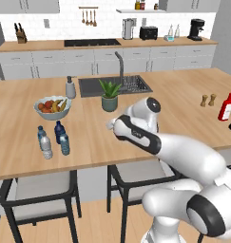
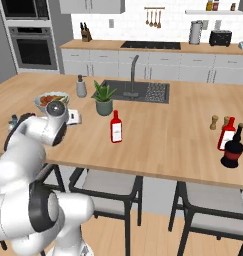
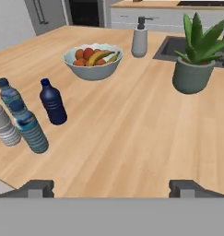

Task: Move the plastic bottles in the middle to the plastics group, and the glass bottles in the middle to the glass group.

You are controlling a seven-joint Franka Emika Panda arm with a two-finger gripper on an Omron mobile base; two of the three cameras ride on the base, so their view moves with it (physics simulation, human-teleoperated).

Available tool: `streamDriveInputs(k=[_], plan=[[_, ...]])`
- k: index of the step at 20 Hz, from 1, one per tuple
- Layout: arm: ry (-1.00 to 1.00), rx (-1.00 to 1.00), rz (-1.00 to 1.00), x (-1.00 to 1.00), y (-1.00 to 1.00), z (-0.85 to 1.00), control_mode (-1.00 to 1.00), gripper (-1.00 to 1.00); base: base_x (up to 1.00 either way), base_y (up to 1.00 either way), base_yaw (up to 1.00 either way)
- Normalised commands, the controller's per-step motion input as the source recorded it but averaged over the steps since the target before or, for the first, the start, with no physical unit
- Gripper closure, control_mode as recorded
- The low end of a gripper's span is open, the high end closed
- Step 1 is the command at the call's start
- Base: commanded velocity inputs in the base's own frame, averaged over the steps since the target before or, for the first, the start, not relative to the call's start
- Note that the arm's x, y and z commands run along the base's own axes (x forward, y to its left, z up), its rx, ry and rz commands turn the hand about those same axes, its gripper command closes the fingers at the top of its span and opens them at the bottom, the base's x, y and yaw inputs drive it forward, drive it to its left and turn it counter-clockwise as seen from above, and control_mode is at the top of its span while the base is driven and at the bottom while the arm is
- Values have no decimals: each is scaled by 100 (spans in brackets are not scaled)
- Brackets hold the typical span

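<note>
Hovering with the claw (image 3: 111, 186) spread and empty, since 4 small bottles (image 3: 26, 120) are standing grouped; red bottle (image 2: 116, 127) is waiting mid-counter.

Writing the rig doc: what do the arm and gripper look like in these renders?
The arm is a smooth, glossy white tube of rounded segments with dark grey to black joint bands and end caps; one round cap tops the wrist. No cables or markings show. The gripper has two small, dark grey, blocky finger tips.
</note>
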Motion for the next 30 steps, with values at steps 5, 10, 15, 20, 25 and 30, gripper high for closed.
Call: streamDriveInputs(k=[5,10,15,20,25,30], plan=[[0,0,-17,0,-85,21,-100,-100,0,0,0],[0,0,-11,0,-80,19,-100,-100,0,0,0],[1,0,-6,0,-83,18,-100,-100,0,0,0],[5,0,-1,1,-70,13,-100,-100,0,0,0],[10,0,0,11,-25,20,-100,-100,0,0,0],[7,0,1,29,-3,3,-100,-100,0,0,0]])
